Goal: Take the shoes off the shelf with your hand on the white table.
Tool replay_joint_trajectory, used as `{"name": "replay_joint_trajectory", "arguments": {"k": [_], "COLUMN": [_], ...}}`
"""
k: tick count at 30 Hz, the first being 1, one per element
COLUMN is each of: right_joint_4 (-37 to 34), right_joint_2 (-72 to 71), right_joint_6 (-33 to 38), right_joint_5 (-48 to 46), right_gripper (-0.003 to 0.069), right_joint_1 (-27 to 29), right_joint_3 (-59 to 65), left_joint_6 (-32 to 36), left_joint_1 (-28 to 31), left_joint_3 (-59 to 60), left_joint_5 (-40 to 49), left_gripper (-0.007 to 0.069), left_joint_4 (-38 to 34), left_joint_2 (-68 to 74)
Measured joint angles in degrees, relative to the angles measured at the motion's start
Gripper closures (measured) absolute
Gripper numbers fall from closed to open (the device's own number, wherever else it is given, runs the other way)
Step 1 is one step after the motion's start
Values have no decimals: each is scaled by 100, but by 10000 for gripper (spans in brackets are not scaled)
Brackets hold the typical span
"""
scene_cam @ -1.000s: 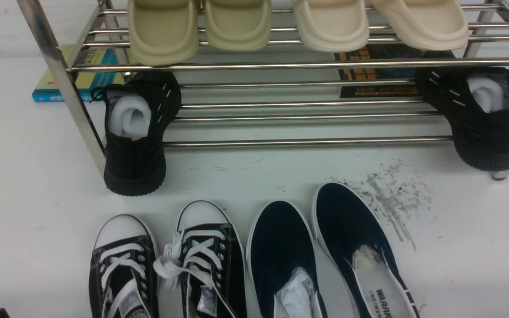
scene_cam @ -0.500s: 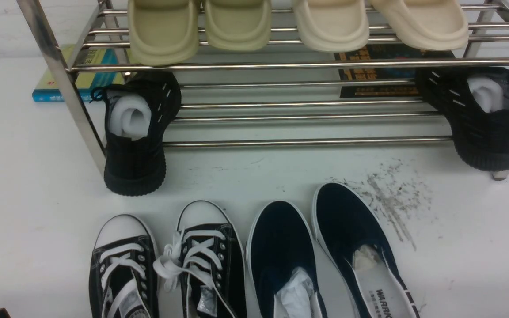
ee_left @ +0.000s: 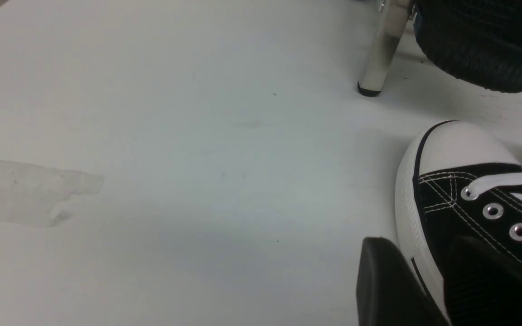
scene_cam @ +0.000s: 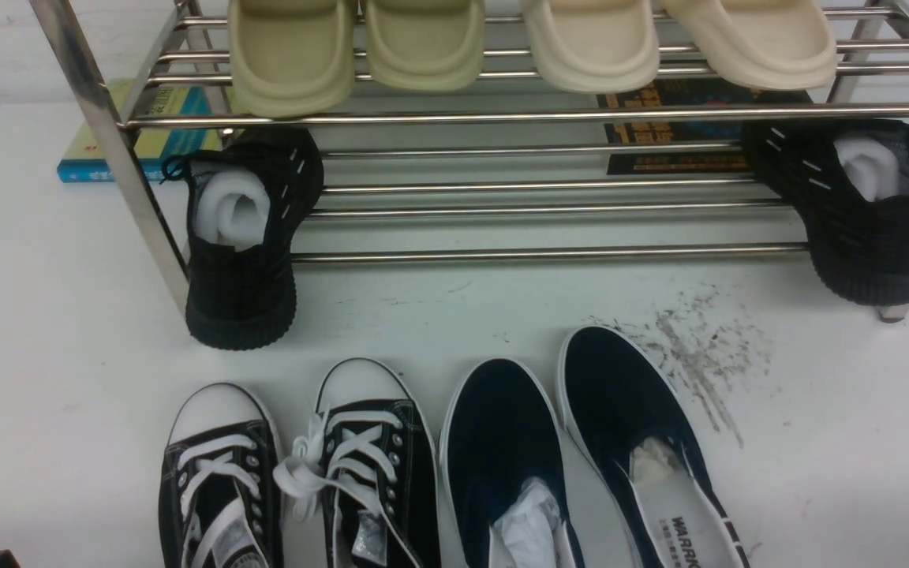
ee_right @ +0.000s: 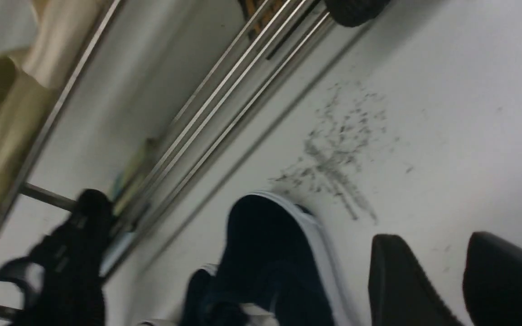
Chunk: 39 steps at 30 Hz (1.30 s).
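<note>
Resting at opposite ends of the steel shelf's [scene_cam: 541, 117] lower tier, the black shoes [scene_cam: 241, 292] overlook a white table [scene_cam: 44, 315] (grey scuffs [scene_cam: 699, 347] and all), before a pale wall [scene_cam: 13, 51]. Left gripper [ee_left: 419, 242] and right gripper [ee_right: 435, 237] have fingers spread.

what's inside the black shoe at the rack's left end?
Rolled white stuffing fills the opening of the left black shoe. Toe interior and insole are covered, can't tell.
</note>
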<state>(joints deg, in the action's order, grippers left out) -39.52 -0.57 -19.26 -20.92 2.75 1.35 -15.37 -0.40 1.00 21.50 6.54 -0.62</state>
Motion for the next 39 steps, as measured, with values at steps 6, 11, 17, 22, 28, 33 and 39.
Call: {"name": "replay_joint_trajectory", "arguments": {"k": [6,11,17,22,28,33,39], "right_joint_4": [-816,-877,-814,-286,839,1542,1727], "right_joint_2": [0,0,261,1535,3731,5460,7099], "right_joint_6": [-60,444,2112,3282,3456,3098,3056], "right_joint_5": [69,48,92,-292,-1626,-2850,-2871], "right_gripper": [419,423,564,669,658,653,614], "right_joint_1": [0,0,0,0,0,0,0], "right_joint_3": [0,-39,-1027,-2199,-3439,-4351,-5257], "left_joint_6": [0,0,0,0,0,0,-5], "left_joint_1": [0,0,0,0,0,0,0], "left_joint_3": [0,0,0,0,0,0,0], "left_joint_5": [0,0,0,0,0,0,0], "left_gripper": [392,389,386,385,383,383,383], "left_joint_4": [-19,-19,-19,-24,-24,-24,-24], "left_joint_2": [0,0,0,0,0,0,0]}}
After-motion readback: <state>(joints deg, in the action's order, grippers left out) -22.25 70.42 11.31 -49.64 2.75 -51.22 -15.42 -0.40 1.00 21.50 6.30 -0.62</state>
